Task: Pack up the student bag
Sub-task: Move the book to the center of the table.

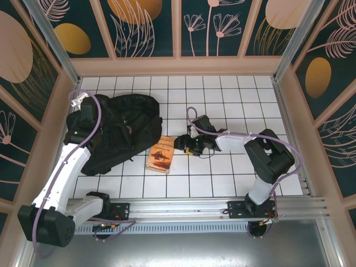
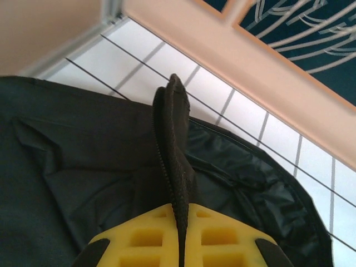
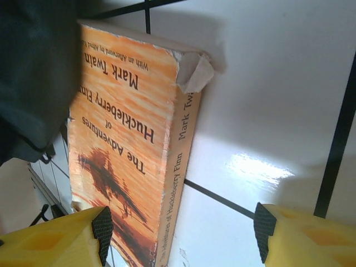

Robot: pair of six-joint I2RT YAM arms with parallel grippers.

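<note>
Claws first: the left claw (image 2: 181,225) is pinched tight on a ridged black edge of the bag (image 2: 67,167), which stands up as a fold. The right claw (image 3: 183,233) stands wide, one finger over the cover of an orange book (image 3: 122,128), the other over bare bench (image 3: 267,111). The bag lies on the bench's left side, the book just right of it.

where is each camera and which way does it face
top external: above, behind the bases, looking down at table, backpack, Huckleberry Finn paperback; both arms show.
left wrist: on its arm, faces the backpack; left gripper shut on a fabric fold.
right wrist: on its arm, looks down at the paperback; right gripper open over it.
shared: paperback, top and right wrist.
</note>
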